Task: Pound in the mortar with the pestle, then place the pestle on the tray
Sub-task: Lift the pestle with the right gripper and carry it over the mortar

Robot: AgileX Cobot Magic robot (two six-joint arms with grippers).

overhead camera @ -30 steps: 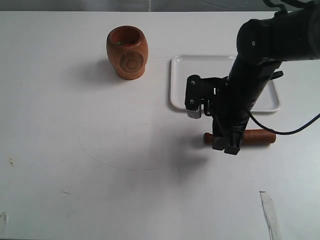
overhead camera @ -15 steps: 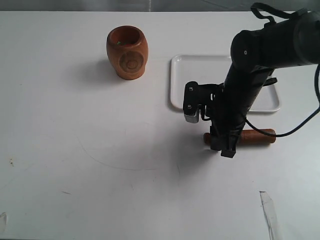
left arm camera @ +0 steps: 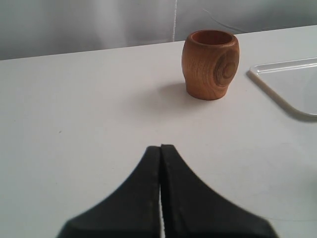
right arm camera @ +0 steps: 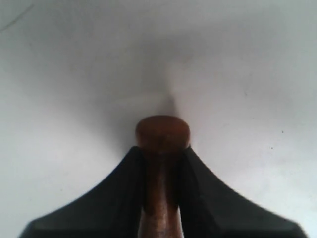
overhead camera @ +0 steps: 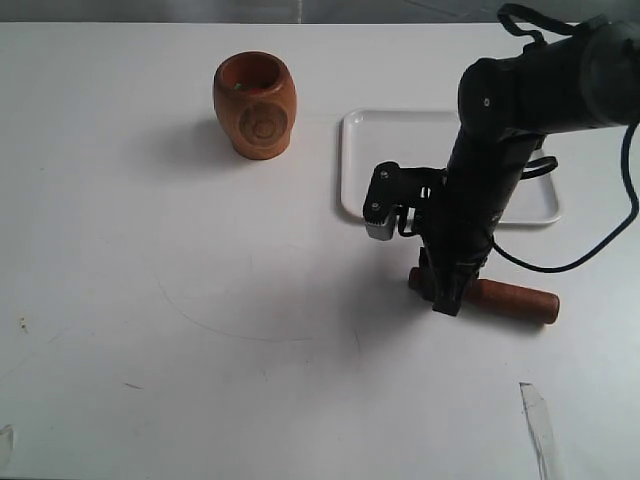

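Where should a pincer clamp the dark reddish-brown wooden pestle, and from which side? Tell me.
Clamp the dark reddish-brown wooden pestle at its narrow neck, just behind the small knob. Come from above, with one finger on each side. The shaft runs roughly level along the white table, leaving its top open. The knob would likely stop it slipping out. The black right pincer is shut there.

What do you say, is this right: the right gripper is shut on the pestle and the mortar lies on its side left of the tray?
Not quite. The mortar stands upright, mouth up, in the exterior view. The rest holds: right gripper shut on the pestle, mortar left of the tray.
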